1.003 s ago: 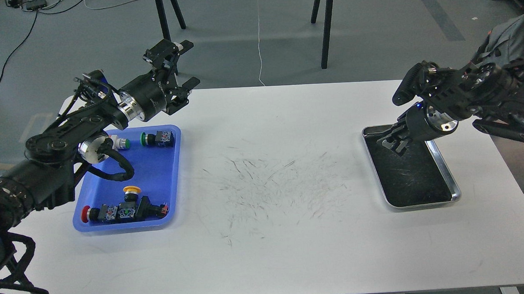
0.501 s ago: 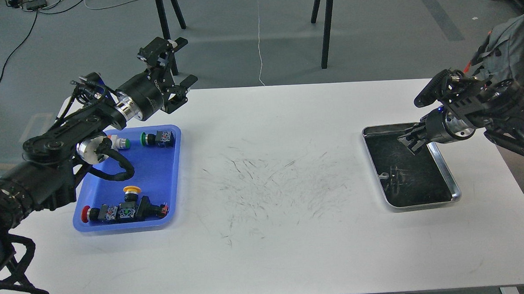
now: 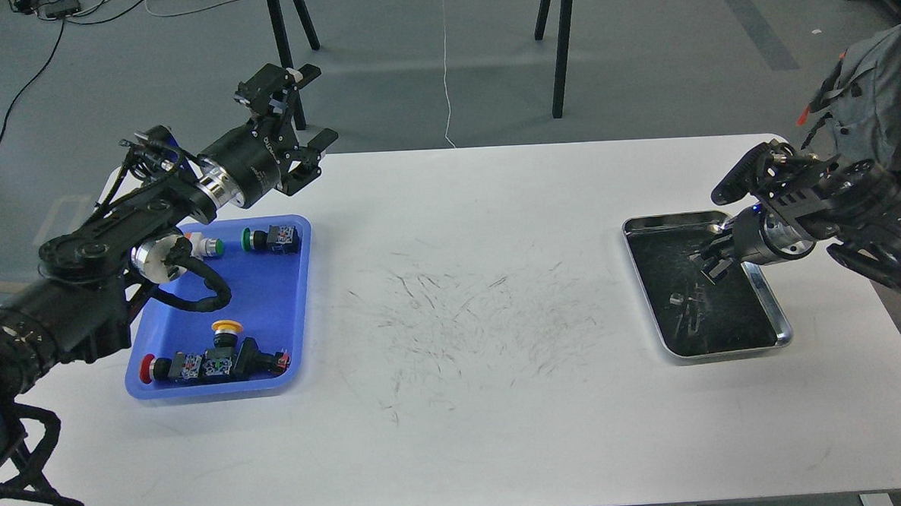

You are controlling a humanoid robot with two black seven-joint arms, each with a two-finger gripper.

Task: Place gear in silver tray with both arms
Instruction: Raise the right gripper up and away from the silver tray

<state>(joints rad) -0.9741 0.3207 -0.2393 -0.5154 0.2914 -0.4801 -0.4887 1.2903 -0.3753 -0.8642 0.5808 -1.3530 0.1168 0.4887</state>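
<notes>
The silver tray (image 3: 777, 316) lies at the right of the white table. Pale reflections show on its dark floor, left of the middle. My right gripper (image 3: 712, 262) hangs low over the tray's far right part. Its short fingers are closed on the small gear. My left gripper (image 3: 312, 107) is raised above the table's far left edge, beyond the blue tray. Its fingers are wide apart and empty.
A blue plastic tray (image 3: 301, 305) at the left holds several push-button switches with green, yellow and red caps. The left arm's elbow and cables hang over its left side. The table's middle (image 3: 461, 313) is scuffed with dark marks. Black stand legs rise behind the table.
My right gripper has drawn back to the right over the silver tray. The small gear is still between its fingers. The left gripper has shifted slightly back and left.
</notes>
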